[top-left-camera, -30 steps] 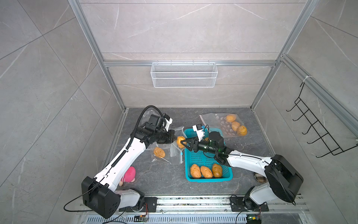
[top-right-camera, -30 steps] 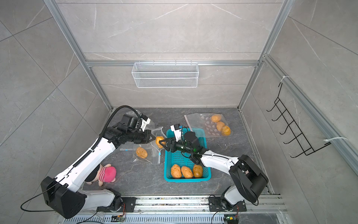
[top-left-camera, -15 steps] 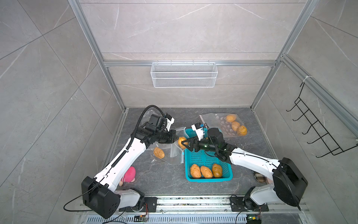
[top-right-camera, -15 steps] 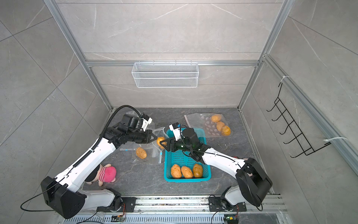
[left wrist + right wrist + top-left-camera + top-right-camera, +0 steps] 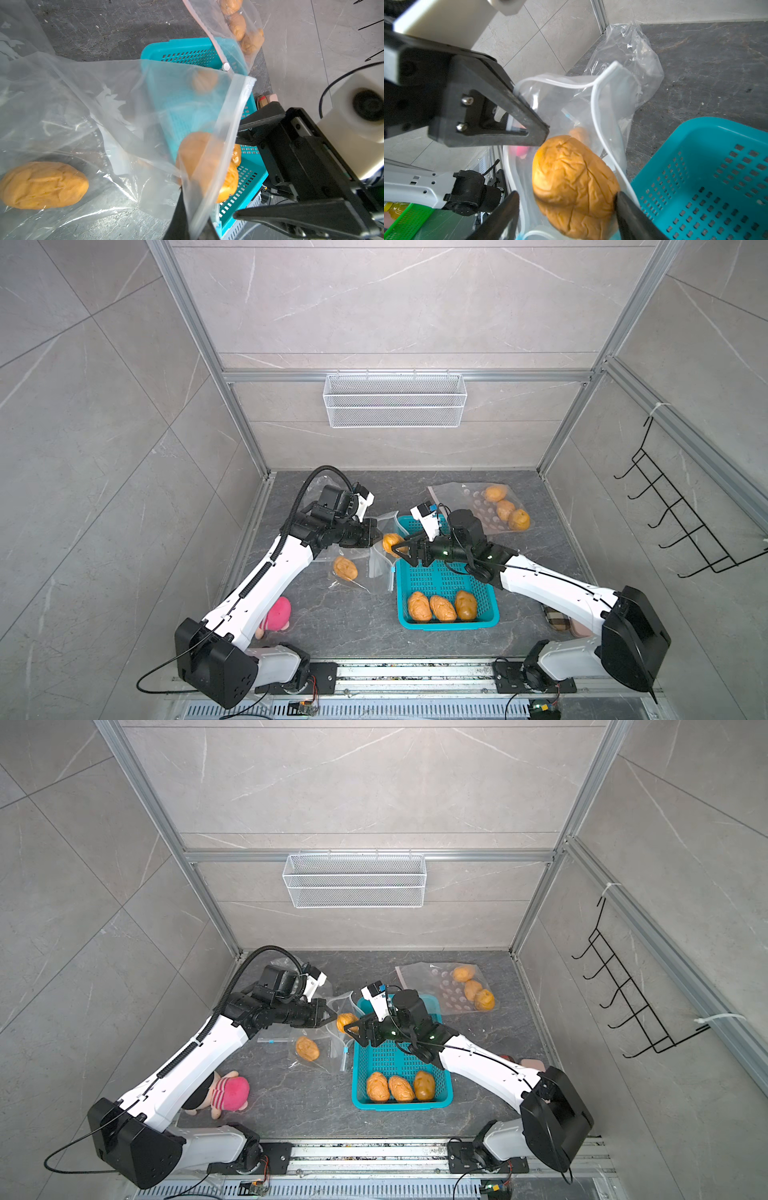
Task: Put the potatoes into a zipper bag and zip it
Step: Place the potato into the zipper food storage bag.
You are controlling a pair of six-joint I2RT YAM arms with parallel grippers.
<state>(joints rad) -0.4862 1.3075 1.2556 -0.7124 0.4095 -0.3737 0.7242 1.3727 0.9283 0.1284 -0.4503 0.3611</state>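
You are looking into a robotics lab test cell: aluminium frame posts hold grey tile-look wall panels around a dark stone-look floor, the left arm and right arm are mounted on a slotted rail at the front, and a wire basket and black hook rack hang on the walls.

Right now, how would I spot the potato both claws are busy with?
Beside the far corner of the teal basket, the left claw holds a clear bag open. The potato sits in its mouth, facing the open right claw. It alone lies between the claws; others rest in the basket or deep in bags.
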